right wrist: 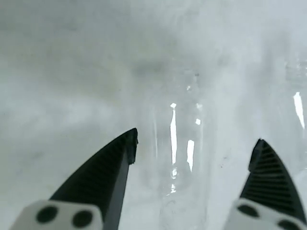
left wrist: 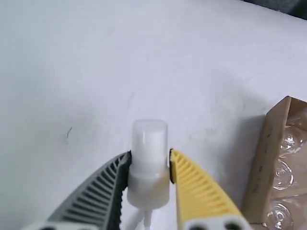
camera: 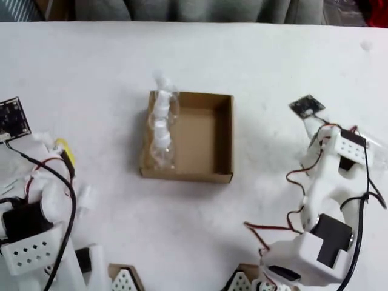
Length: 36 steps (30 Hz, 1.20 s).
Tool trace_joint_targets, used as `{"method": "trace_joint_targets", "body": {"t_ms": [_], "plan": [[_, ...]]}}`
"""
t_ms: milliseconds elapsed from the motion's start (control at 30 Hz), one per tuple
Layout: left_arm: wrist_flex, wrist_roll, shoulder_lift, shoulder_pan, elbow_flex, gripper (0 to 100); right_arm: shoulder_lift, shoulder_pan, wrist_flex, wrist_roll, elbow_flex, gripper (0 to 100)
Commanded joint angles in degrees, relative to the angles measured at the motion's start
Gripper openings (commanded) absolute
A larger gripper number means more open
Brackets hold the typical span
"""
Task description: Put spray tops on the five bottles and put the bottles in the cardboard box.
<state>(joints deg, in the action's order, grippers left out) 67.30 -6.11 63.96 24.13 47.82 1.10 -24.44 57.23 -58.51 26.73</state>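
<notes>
My left gripper [left wrist: 149,155] is shut on a white spray top [left wrist: 149,167], its clear cap pointing away from me over the bare table. In the high view this gripper [camera: 60,149] is at the left, well clear of the cardboard box [camera: 209,136]. My right gripper [right wrist: 196,140] stands open just above a clear bottle [right wrist: 180,163] lying on the table, with one finger on either side and neither touching it. Clear bottles with spray tops [camera: 162,130] lie inside the box along its left wall; their bases [left wrist: 283,172] show in the left wrist view.
A second clear bottle [right wrist: 297,105] lies beside the one under my right gripper. The right arm [camera: 327,200] stands to the right of the box. The arm bases and red cables [camera: 273,229] line the front edge. The white table [camera: 91,66] is bare behind the box.
</notes>
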Motion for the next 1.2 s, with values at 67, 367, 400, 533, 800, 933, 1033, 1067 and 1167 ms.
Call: {"method": "trace_joint_targets", "body": {"t_ms": [67,367,400,533,800,933,1033,1067,1167], "plan": [[-1.4,0.4,0.8,0.4,-0.5,2,-0.6,1.2,1.1,-1.8,-3.5,31.9],[-1.5,0.4,0.8,0.5,-0.5,2,-18.2,0.8,0.7,-4.0,-14.9,31.9],[-1.5,0.4,0.8,0.5,-0.5,2,-20.3,0.9,1.5,-4.0,-16.8,31.9],[-1.5,0.4,0.8,0.5,-0.4,2,-27.2,0.8,5.1,-4.2,-25.2,30.2],[-1.3,0.4,0.8,0.5,-0.4,2,-33.5,-0.7,21.1,-3.8,-44.2,3.6],[-1.2,0.2,0.8,0.5,-0.5,2,-33.5,-2.1,35.0,0.3,-58.8,1.7],[-1.1,0.2,0.8,0.5,-0.5,2,-33.4,-3.5,42.1,5.4,-68.7,1.8],[-1.1,0.2,0.8,0.5,-0.6,2,-32.7,-4.3,41.7,7.9,-70.4,1.8],[-1.1,0.2,0.8,0.4,-0.8,2,-30.0,-5.8,41.7,10.8,-71.1,1.8]]}}
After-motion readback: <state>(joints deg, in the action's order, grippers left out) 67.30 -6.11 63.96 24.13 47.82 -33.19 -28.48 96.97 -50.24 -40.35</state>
